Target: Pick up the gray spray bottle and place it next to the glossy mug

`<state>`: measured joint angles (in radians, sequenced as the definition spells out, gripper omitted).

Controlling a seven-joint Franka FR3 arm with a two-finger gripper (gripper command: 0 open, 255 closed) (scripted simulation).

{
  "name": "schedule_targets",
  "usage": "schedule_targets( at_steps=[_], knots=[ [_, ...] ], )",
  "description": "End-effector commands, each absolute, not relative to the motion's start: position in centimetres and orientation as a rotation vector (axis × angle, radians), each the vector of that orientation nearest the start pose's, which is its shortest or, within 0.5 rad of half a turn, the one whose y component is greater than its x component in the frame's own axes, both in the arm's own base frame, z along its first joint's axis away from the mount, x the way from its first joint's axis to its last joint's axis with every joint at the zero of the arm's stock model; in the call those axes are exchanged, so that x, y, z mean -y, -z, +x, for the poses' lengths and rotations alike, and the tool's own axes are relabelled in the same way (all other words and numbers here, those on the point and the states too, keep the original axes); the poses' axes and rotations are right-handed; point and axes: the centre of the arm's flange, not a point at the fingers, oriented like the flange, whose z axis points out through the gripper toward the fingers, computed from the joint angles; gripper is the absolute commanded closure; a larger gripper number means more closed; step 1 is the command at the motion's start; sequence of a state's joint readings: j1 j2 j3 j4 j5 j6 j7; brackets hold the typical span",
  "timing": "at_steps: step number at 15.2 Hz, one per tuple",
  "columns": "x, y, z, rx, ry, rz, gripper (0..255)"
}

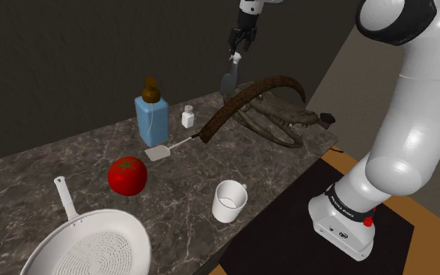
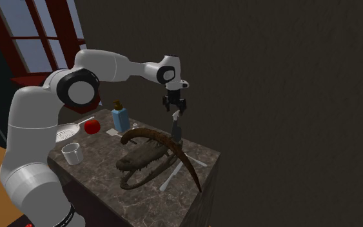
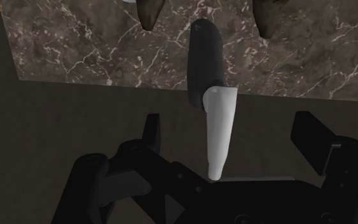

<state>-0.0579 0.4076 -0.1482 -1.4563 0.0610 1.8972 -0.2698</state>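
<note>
The gray spray bottle (image 1: 229,80) with a white spray head stands upright at the far edge of the dark marble table (image 1: 69,168), behind a curved brown object. My black gripper (image 1: 237,48) hangs directly over it, open, fingertips level with the white head. In the wrist view the bottle (image 3: 204,60) sits between the two fingers (image 3: 151,130), which stand wide apart and do not touch it. The glossy white mug (image 1: 230,201) stands near the table's front edge, close to the stand. The second exterior view shows the gripper (image 2: 174,111) above the bottle (image 2: 175,131), with the mug (image 2: 73,153) far off.
A large brown horned, skeleton-like object (image 1: 266,105) lies in front of the bottle. A blue soap dispenser (image 1: 152,119), a small white shaker (image 1: 187,117), a white spatula (image 1: 167,148), a red tomato (image 1: 127,175) and a white perforated pan (image 1: 93,250) are spread over the table.
</note>
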Motion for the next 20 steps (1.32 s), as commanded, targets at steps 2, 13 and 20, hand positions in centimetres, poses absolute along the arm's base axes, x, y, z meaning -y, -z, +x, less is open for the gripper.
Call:
schedule_targets(
  at_steps=[2, 13, 20],
  knots=[
    [12.0, -44.1, 67.4, 0.092, 0.058, -3.149, 0],
    [12.0, -42.7, 67.5, 0.092, 0.058, -3.149, 255],
    [12.0, -42.7, 67.5, 0.092, 0.058, -3.149, 255]
  ],
)
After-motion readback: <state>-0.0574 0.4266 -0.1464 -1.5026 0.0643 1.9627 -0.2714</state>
